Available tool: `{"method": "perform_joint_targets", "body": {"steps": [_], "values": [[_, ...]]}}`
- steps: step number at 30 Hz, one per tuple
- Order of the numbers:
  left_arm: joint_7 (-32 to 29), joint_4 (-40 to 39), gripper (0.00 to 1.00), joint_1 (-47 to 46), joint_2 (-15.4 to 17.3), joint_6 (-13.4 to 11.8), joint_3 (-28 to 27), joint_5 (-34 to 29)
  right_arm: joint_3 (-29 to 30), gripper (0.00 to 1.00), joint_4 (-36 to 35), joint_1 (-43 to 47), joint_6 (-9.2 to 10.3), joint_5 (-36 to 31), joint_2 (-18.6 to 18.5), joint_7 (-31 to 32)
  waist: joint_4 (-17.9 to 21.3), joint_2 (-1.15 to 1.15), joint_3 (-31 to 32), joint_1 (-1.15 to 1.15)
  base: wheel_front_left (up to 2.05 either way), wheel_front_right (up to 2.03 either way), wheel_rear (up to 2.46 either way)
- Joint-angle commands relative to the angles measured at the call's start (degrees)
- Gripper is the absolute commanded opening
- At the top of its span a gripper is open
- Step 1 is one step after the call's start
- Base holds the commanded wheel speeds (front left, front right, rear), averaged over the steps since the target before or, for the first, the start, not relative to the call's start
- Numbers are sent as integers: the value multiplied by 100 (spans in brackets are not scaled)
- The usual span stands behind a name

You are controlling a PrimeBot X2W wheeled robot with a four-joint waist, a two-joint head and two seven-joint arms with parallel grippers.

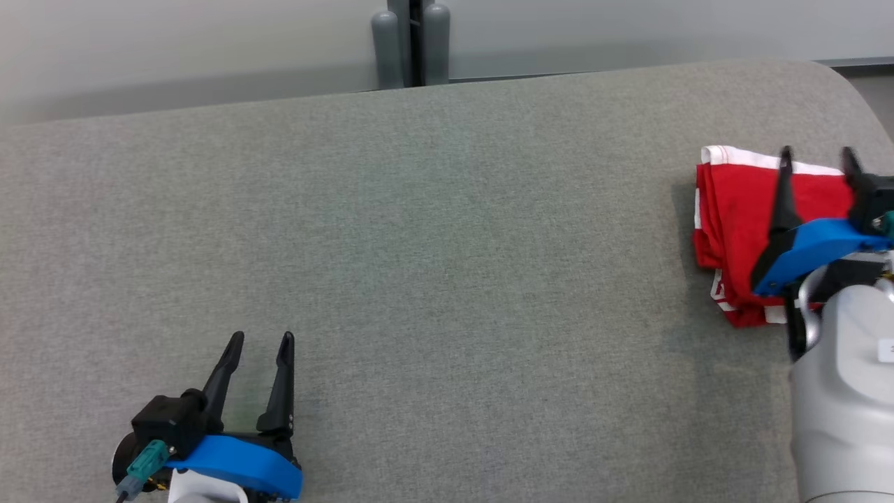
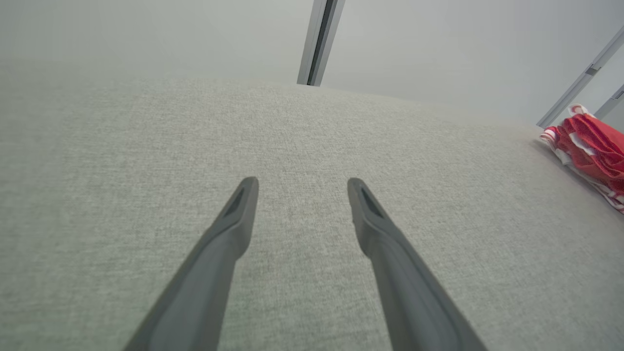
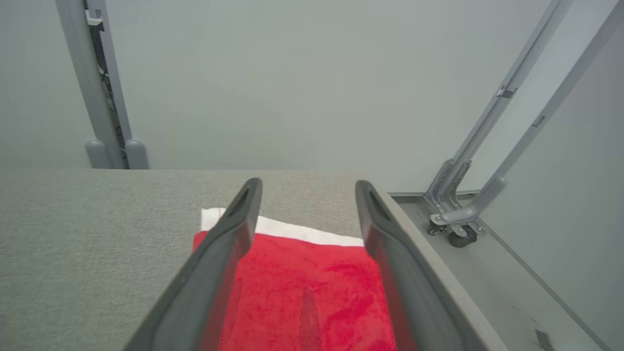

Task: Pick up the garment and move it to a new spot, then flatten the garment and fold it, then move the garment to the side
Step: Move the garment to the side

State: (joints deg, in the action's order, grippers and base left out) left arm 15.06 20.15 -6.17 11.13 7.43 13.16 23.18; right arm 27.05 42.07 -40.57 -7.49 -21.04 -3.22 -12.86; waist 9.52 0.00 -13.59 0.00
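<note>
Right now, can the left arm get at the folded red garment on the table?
Probably not easily. The garment lies at the far right edge of the table, far across from the left tool, and the open right tool hangs directly over it, in the way.

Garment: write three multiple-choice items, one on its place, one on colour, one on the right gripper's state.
1. Where on the table is the garment? A) centre B) robot's right edge C) near left corner
2. Its main colour? A) blue B) green C) red
3. The right gripper is: A) open over the garment B) shut on the garment C) shut, empty
Answers: 1 B, it lies by the right edge in the head view; 2 C, red cloth with white trim; 3 A, fingers spread apart above the cloth in the right wrist view.
</note>
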Motion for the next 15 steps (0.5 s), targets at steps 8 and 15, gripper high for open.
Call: {"method": "perform_joint_targets", "body": {"steps": [8, 15], "values": [[14, 149, 100, -6, -200, 11, -683, -196, -1389, 100, 255, 675, 1, 2080, 19, -233, -351, 0, 301, 0, 0, 0, 0], [14, 267, 100, 174, -319, 11, -946, -369, -2152, 100, -264, 1649, 0, 2677, 22, -235, -577, 0, 554, 0, 0, 0, 0]]}}
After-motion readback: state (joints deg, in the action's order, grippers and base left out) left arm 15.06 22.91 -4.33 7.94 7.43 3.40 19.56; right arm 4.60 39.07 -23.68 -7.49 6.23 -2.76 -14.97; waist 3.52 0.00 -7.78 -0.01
